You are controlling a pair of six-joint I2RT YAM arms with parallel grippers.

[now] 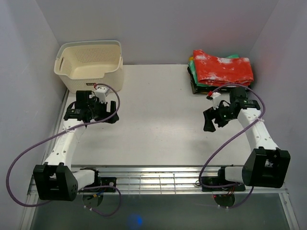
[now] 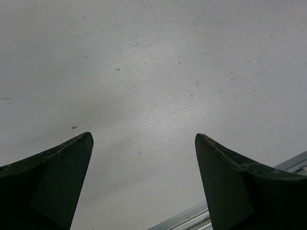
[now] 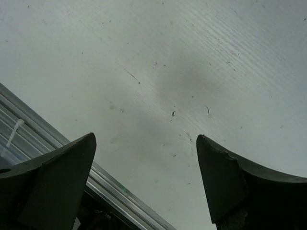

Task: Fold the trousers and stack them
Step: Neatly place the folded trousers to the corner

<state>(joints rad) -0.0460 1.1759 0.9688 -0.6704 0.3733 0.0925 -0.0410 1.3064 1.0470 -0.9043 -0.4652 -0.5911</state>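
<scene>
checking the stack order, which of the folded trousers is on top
The red pair with whitish patches lies on top; the green pair shows only as an edge beneath it, and a dark layer peeks out at the bottom.

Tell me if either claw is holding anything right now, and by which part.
Nothing is held. The left claw and right claw are both open above the table; the stacked trousers lie apart from both.

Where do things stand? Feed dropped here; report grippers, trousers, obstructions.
Left gripper open, right gripper open, nothing held. Folded trousers stacked far right, red on top. Laundry basket far left, not in the way.
</scene>
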